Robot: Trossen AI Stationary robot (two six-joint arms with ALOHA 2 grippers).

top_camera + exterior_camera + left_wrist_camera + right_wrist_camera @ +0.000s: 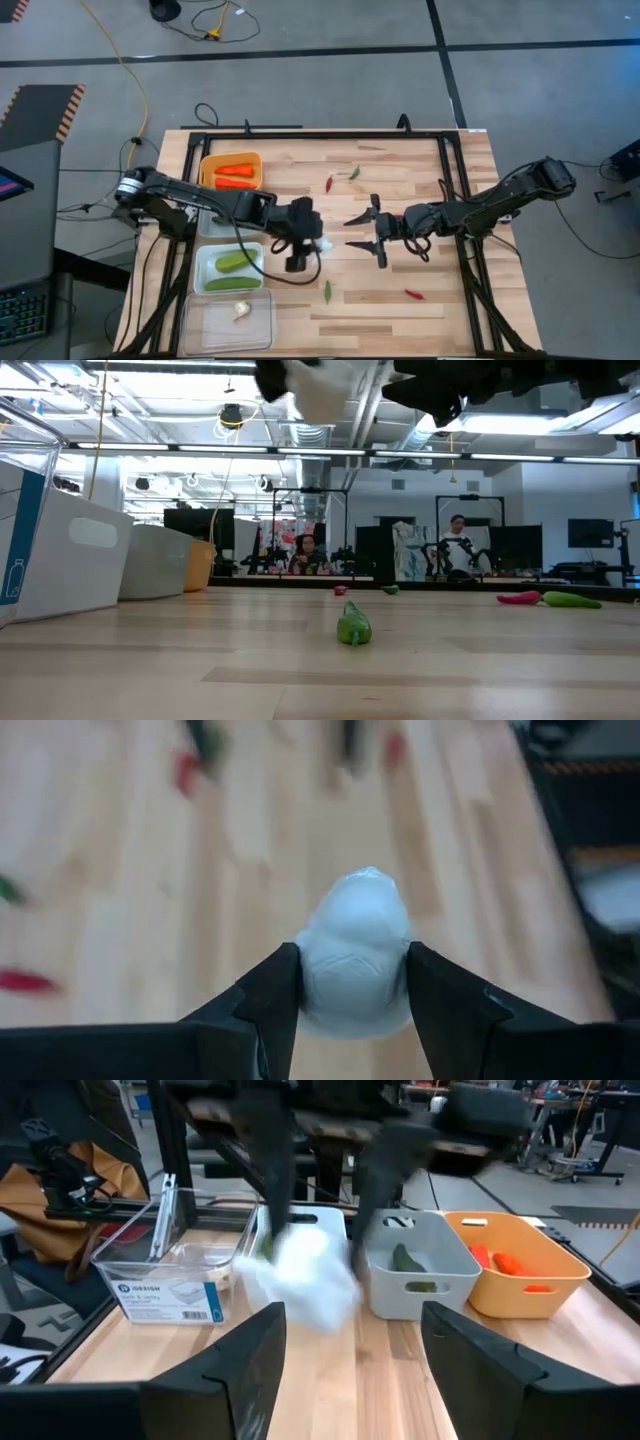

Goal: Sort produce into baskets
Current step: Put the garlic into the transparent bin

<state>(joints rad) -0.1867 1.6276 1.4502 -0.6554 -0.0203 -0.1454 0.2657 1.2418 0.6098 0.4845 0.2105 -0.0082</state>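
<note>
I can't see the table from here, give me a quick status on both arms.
Left gripper shut on garlic bulb, lifted mid-table. Right gripper open, empty, facing it. Clear bin holds one bulb; chilies still loose. Nothing in the way.

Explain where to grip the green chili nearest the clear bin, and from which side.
Grip the green chili at its middle, from straight above, closing across its narrow width: it lies flat and slim on the table. The open right claw is free; the left claw holds garlic.
</note>
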